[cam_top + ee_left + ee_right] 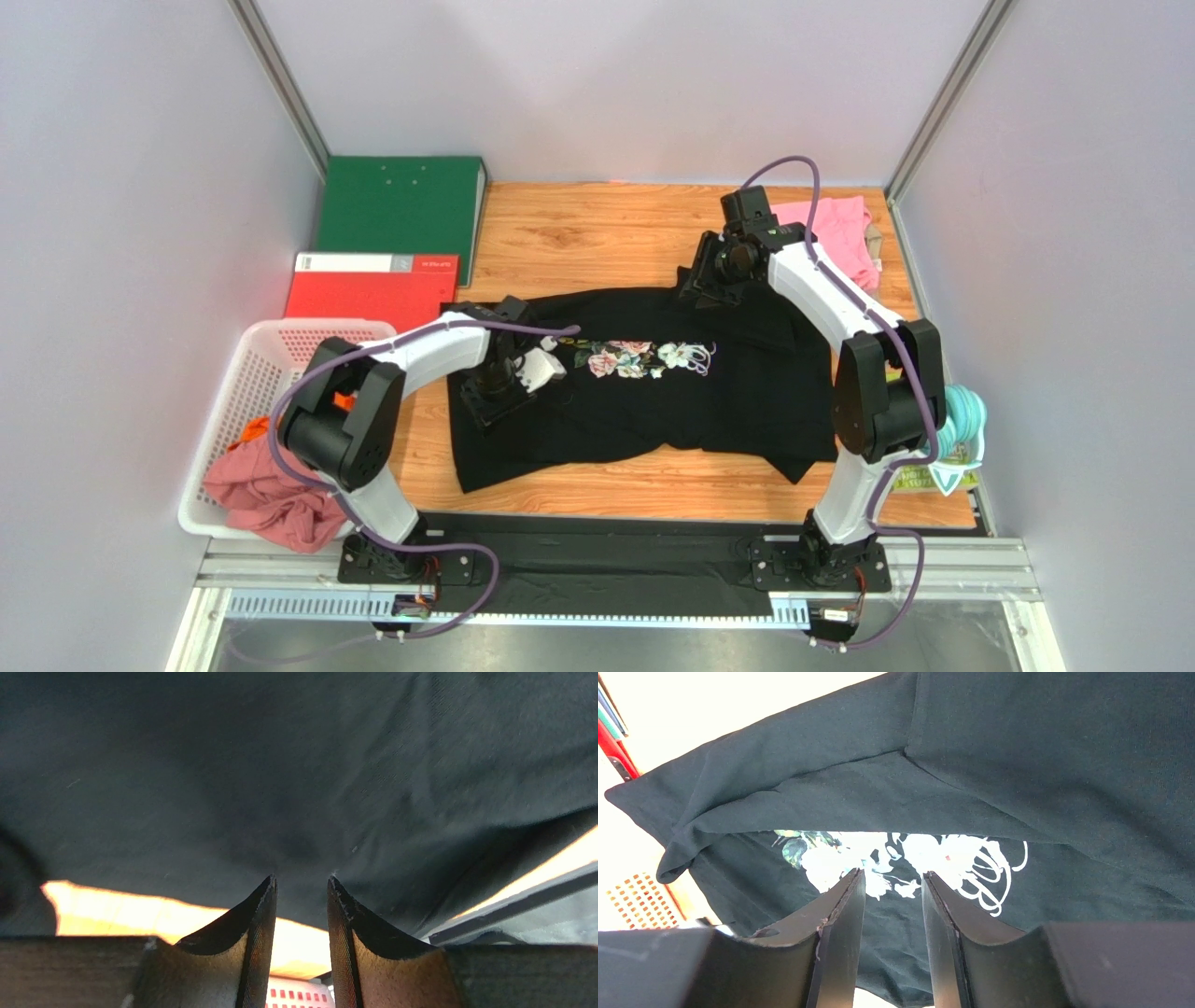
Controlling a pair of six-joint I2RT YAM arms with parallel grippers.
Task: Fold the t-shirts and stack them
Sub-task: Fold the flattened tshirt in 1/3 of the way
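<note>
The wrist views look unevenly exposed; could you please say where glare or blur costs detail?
Left wrist view: the wooden table blows out to yellow-white, and the large black rose-print t-shirt is dim and slightly soft. Right wrist view: the table washes to white at upper left, while the shirt's seams are sharp. Top external view: evenly lit, no glare.

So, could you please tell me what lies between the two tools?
The black t-shirt, with its rose print, lies between the left tool and right tool; the top view shows it.
</note>
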